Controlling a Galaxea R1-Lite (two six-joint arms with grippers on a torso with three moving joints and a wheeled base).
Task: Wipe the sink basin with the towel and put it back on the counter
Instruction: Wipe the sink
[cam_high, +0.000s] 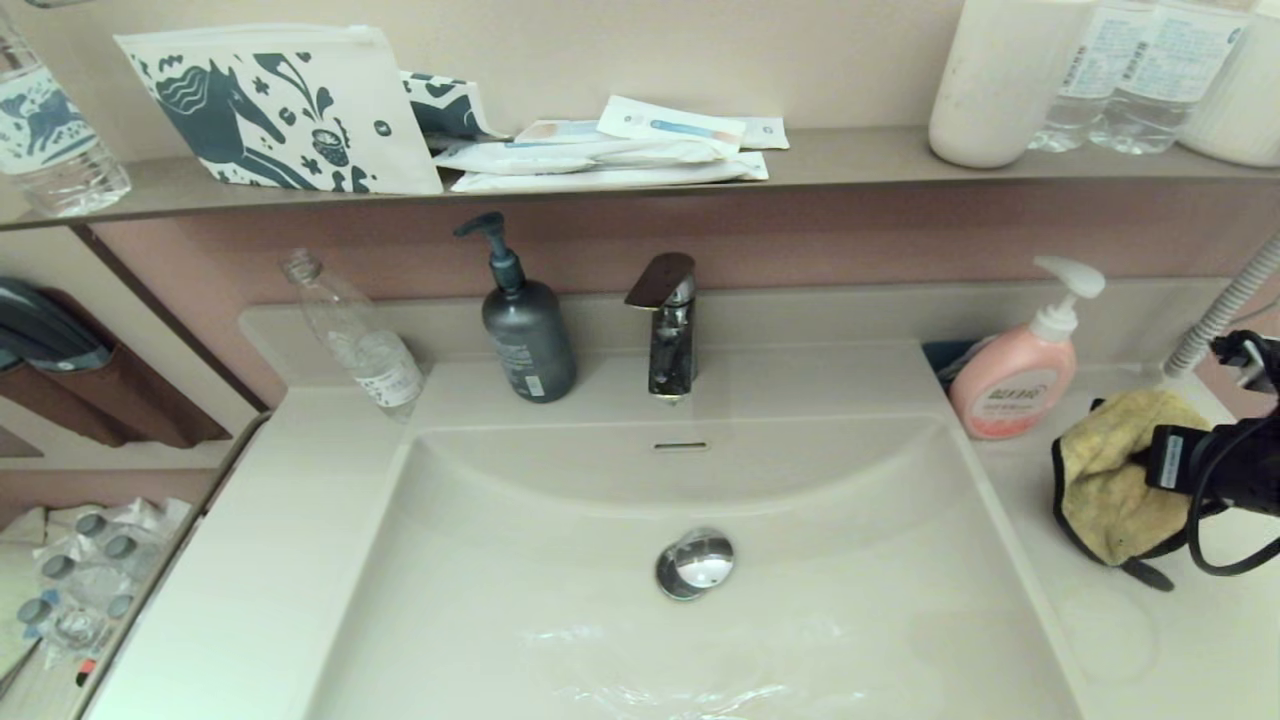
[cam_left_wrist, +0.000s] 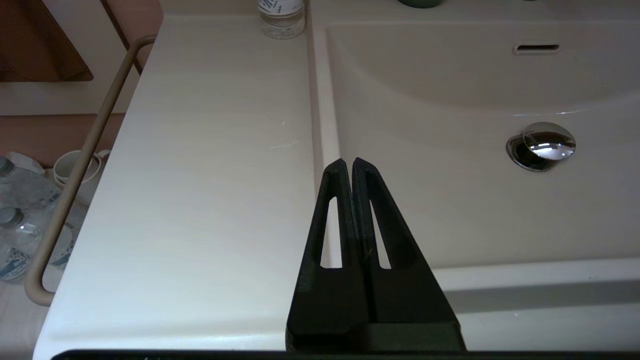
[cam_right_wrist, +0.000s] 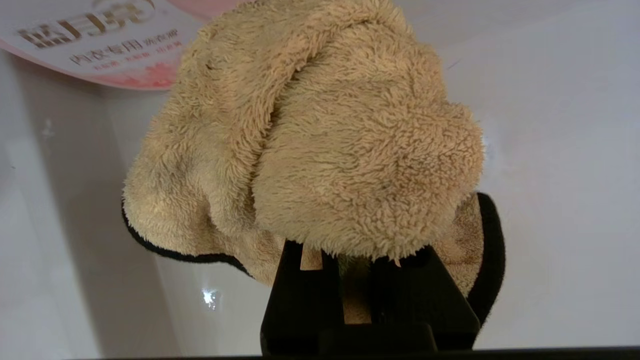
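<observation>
The mustard-yellow towel with black trim lies bunched on the counter right of the sink basin. My right gripper reaches into it from the right. In the right wrist view the fingers stand close together with towel pinched between them, their tips buried in the pile. The basin holds a chrome drain plug and some water streaks near its front. My left gripper is shut on nothing, hovering over the basin's front left rim; it does not show in the head view.
A pink pump bottle stands just behind the towel. A grey pump bottle, the faucet and a tilted clear bottle line the back. A ribbed hose hangs at far right. The wall shelf carries bottles and packets.
</observation>
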